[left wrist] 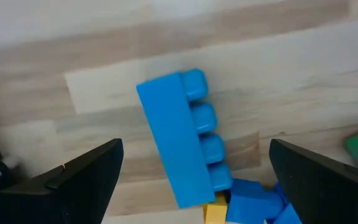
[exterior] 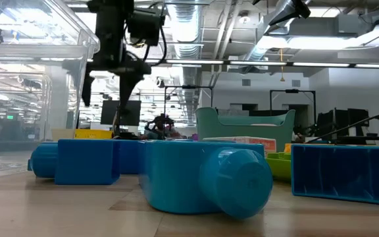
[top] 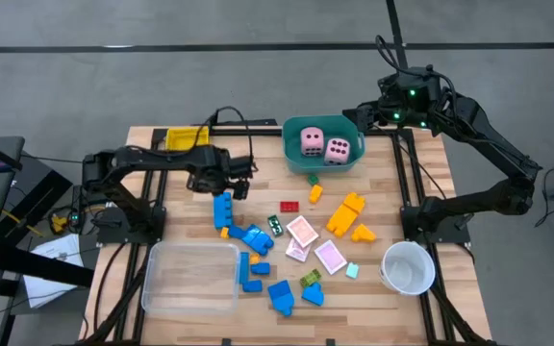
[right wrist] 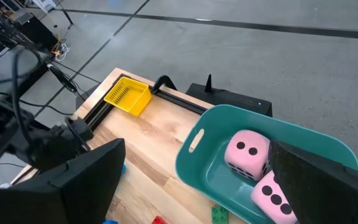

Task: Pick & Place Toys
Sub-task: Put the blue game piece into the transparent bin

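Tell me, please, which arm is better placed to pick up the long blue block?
Left. Its gripper hangs open right above the long blue block, fingers on either side. The right gripper is off by the teal tub.

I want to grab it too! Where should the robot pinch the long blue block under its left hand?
Probably from straight above, across the long blue block's flat bottom and studded top, near its middle. It lies on its side with the studs pointing sideways, so one finger would press on studs. The left hand is open, one finger either side.
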Controlling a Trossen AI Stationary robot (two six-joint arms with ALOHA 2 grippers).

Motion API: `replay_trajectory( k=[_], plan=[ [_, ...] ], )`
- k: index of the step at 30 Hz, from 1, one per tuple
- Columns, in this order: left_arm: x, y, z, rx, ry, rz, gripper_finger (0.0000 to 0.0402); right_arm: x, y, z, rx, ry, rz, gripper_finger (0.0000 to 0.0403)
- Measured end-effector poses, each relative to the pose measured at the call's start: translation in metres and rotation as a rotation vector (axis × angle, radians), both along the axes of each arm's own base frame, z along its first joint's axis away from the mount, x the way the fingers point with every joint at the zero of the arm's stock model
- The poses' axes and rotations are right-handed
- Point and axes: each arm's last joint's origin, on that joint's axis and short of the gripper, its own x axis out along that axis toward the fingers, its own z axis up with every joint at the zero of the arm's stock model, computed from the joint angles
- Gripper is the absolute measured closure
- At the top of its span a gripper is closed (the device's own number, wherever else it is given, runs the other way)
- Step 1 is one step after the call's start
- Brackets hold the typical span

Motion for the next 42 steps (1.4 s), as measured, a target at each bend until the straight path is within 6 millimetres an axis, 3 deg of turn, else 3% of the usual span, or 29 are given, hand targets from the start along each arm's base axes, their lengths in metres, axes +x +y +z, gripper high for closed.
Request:
replay_trajectory(
  k=[8,23,35,42],
  plan=[
    [0.000,-0.014,-0.029,-0.020,-0.056,0.085,0.0005,0.000,0.000,0.000,0.000,0.001,0.000,0.0017],
    [-0.011,-0.014,-0.068,-0.042,-0.120,0.168,0.0005,0.000,0.000,0.000,0.000,0.001,0.000,0.0017],
    [-0.012,-0.012,-0.071,-0.029,-0.123,0.177,0.0008,0.000,0.000,0.000,0.000,0.000,0.000,0.0017],
    [-0.013,-0.009,-0.071,-0.027,-0.123,0.189,0.0050,0.000,0.000,0.000,0.000,0.000,0.000,0.0017]
  ],
)
